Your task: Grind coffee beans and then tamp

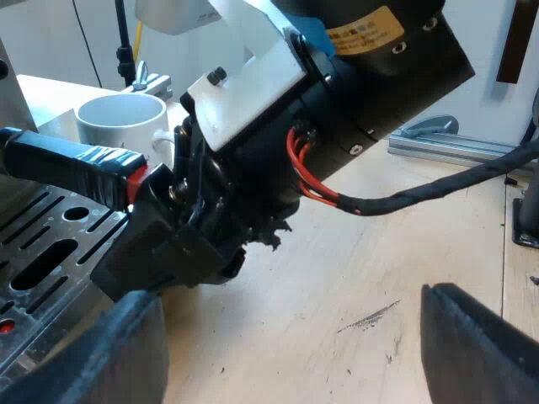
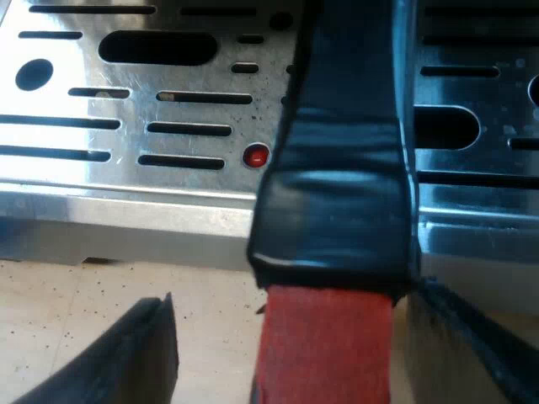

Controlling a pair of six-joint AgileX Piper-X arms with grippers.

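Observation:
The holder's dark handle (image 1: 67, 164) reaches out over the espresso machine's slotted metal drip tray (image 1: 50, 244), and its red end (image 1: 135, 181) meets my right gripper (image 1: 156, 223). In the right wrist view the handle (image 2: 341, 168) and its red end (image 2: 324, 345) lie between the fingers of my right gripper (image 2: 307, 353). One finger touches the handle and the other finger (image 2: 147, 345) stands apart from it, so this gripper is open. My left gripper (image 1: 295, 353) hangs open over the wooden table, holding nothing, a little short of the right arm.
A white mug (image 1: 122, 118) stands beyond the handle, beside the machine. The drip tray (image 2: 126, 101) has a small red float button (image 2: 255, 156). An aluminium rail (image 1: 455, 147) lies at the far side of the wooden table (image 1: 337, 278), which carries scattered coffee grounds.

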